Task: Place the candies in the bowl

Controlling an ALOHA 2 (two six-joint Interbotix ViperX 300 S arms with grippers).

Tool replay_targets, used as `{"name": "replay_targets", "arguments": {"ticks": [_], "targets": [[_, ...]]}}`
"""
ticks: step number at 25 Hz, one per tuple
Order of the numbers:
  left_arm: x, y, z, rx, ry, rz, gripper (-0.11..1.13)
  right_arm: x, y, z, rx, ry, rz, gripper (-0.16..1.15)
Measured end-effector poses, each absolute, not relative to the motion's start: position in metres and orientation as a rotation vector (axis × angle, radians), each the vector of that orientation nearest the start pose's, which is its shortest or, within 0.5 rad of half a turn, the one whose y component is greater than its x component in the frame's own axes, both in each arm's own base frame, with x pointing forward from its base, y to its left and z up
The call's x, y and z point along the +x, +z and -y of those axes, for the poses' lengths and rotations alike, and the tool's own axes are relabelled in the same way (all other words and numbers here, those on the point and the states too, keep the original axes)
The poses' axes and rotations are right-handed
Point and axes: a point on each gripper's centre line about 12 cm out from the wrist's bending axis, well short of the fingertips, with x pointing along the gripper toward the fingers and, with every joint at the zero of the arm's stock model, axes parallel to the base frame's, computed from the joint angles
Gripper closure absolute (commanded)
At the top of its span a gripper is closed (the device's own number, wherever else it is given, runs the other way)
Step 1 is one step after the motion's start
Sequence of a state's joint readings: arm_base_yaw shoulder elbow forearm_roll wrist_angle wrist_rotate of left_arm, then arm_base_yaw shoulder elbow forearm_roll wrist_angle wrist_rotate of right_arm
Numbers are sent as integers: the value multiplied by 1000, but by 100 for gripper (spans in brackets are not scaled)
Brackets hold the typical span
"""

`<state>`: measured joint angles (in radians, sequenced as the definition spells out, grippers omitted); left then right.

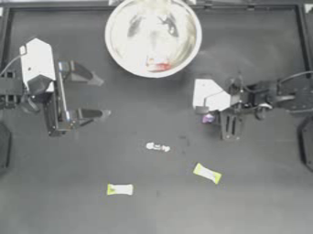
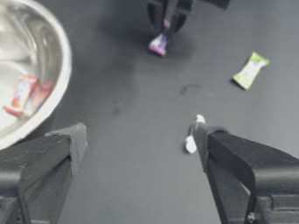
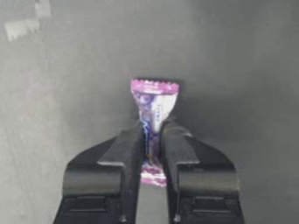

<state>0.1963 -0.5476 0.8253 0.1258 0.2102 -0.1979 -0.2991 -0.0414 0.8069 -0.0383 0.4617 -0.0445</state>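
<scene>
The left gripper (image 2: 137, 148) has its two dark jaws spread wide apart over the dark table (image 2: 134, 87), nothing between them. A whitish candy (image 2: 193, 133) lies well beyond the jaws. To one side sits the silver bowl (image 2: 58, 83), a red-white candy (image 2: 23, 94) inside it. Farther off, the right gripper (image 2: 166, 22) pinches a purple-white candy (image 2: 159, 42) — a yellow-green candy (image 2: 250, 70) lies apart from it.

bowl (image 1: 183, 55): shiny silver, sitting upright, up and left of the right gripper (image 1: 211, 119) | red-white candy (image 1: 159, 66): lying inside bowl | purple-white candy (image 3: 153, 109): being pinched between right gripper's jaws | whitish candy (image 1: 158, 146): lying below-left of it | two yellow-green candies (image 1: 207, 173) (image 1: 120, 189): lying farther below
</scene>
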Motion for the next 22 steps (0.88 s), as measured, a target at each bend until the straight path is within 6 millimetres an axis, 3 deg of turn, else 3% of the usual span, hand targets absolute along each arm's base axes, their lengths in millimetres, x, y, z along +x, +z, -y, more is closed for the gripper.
{"name": "replay_targets", "arguments": {"ticks": [8, 14, 18, 22], "targets": [[281, 276, -60, -117, 238, -480, -1, 297, 190, 97, 23, -251, -1017, 46], [281, 273, -59, -114, 236, -486, -1, 310, 237, 122, -32, -318, -864, 46], [280, 272, -59, -116, 238, -488, -1, 322, 248, 150, -48, -375, -831, 46], [280, 272, -59, -115, 236, -486, -1, 338, 247, 178, -67, -417, -821, 46]]}}
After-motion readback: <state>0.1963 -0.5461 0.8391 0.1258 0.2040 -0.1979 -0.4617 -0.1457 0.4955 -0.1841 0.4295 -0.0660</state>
